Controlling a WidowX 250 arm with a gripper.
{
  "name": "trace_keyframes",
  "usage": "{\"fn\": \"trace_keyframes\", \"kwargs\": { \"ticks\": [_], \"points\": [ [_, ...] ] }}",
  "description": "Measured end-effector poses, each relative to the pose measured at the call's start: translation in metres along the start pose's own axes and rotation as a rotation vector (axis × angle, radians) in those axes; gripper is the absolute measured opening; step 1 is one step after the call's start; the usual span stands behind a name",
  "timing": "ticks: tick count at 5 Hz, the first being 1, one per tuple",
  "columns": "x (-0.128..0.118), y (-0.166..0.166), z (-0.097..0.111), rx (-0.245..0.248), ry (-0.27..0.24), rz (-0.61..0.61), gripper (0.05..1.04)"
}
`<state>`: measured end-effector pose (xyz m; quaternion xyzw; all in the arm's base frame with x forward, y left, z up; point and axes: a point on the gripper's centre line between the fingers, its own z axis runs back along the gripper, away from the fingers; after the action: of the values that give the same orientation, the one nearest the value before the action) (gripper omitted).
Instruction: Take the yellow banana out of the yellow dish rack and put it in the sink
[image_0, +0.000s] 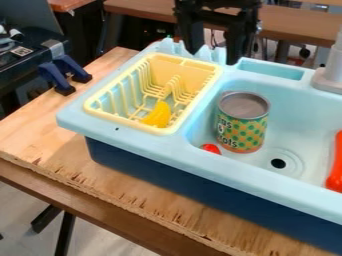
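The wide-open, empty gripper (212, 56) hangs over the smooth sink's (160, 145) far side, its patterned cylindrical can (242, 121) upright inside.

Can (242, 122): metal top, patterned paper label
Sink (137, 145): smooth plastic, soft sheen
Rack (127, 127): smooth plastic
Banana (157, 115): smooth plastic
Board (40, 131): pale wood, rough splintered edge
Clamps (65, 75): plastic, dark pads
Drain (278, 163): smooth plastic rim

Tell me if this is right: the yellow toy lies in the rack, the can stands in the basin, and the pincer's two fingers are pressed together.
Not quite: the camera view shows the pincer with its two fingers spread apart. The rest holds: the yellow toy lies in the rack and the can stands in the basin.
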<state>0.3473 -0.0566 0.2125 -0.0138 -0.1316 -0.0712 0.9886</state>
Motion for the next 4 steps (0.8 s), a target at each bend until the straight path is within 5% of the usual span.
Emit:
{"fn": "trace_keyframes", "kwargs": {
  "ticks": [1, 2, 4],
  "points": [
    [-0.015, 0.017, -0.002, 0.021, 0.011, 0.094, 1.0],
    [-0.024, 0.031, -0.012, 0.037, -0.029, 0.231, 1.0],
    [-0.032, 0.059, -0.023, 0.088, -0.08, 0.282, 1.0]
  ]
}}
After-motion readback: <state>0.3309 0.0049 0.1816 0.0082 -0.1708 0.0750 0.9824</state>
